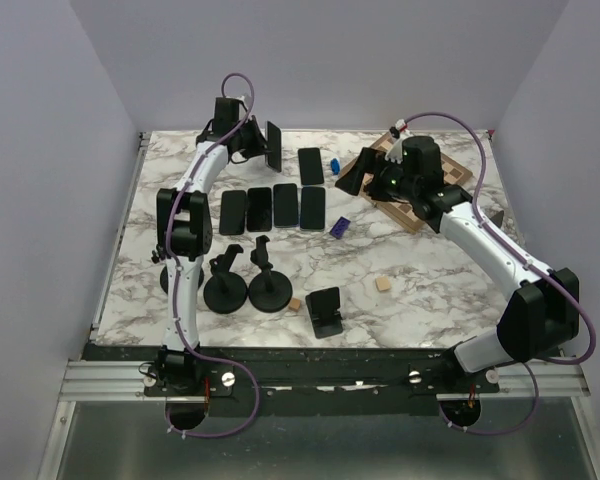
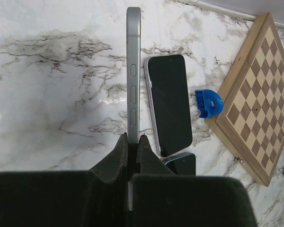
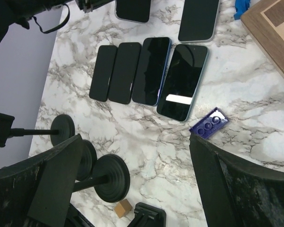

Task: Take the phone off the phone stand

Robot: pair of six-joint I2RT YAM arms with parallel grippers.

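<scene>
Phone: slim grey phone, edge-on over white marble tabletop, clear of black round-based stands.
Left gripper: clamped on its near end; long axis straight ahead.
Right gripper: spread wide, empty, farther off.

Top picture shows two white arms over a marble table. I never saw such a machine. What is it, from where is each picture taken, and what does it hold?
These are two robot arms, bolted at the near edge of the table, each ending in a two-finger gripper. The top picture comes from a fixed camera above and behind them; the other two come from a camera on each wrist. On the table lie a row of four phones, one more phone beyond it, a chessboard and some phone stands. The left gripper is shut on a phone, held on its edge. The right gripper is open and holds nothing.
</scene>
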